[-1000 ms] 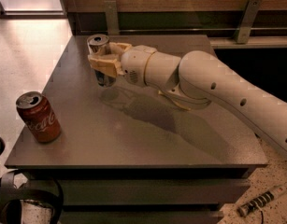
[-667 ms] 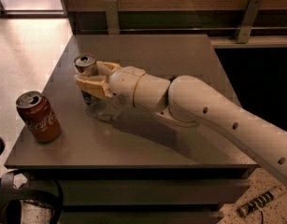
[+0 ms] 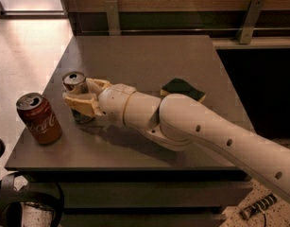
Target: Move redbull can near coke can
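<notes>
The redbull can (image 3: pixel 74 80) is slim with a silver top and stands upright near the table's left side. My gripper (image 3: pixel 81 98) is shut on the redbull can, its tan fingers (image 3: pixel 80 103) wrapped around the can's body and hiding most of it. The coke can (image 3: pixel 39 118), red with white script, stands upright at the table's front left corner. The redbull can is a short way to the right of and slightly behind the coke can, with a small gap between them.
The grey table (image 3: pixel 149 56) bears both cans. A dark green sponge (image 3: pixel 183 89) lies mid-table, partly behind my white arm (image 3: pixel 191 126). A railing runs behind the table. The table's left and front edges are close to the coke can.
My gripper has carried the redbull can from the far left of the table toward the front, down to a spot just beside the coke can. The coke can has not moved.
</notes>
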`<state>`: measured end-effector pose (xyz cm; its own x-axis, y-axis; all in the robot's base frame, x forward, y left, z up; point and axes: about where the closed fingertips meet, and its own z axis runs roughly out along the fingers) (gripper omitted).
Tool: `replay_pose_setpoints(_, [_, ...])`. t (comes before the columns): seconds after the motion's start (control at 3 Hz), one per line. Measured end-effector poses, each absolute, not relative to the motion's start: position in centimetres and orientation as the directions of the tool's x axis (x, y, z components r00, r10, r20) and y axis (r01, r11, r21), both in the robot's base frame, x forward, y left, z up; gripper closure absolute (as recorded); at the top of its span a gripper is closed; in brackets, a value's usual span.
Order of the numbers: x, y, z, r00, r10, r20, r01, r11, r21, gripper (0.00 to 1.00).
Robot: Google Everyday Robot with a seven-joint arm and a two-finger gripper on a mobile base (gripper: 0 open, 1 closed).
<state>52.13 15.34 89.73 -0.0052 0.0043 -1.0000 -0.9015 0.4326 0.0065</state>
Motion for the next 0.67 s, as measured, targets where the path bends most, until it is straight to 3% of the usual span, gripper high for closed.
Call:
replay_pose_setpoints(0.33, [51.65, 15.55, 89.19, -0.044, -0.021, -0.999, -0.894, 0.447, 0.03, 1.0])
replay_pose_setpoints(0.67, [51.55, 15.71, 89.28, -0.042, -0.021, -0.999, -0.895, 0.444, 0.028, 0.83])
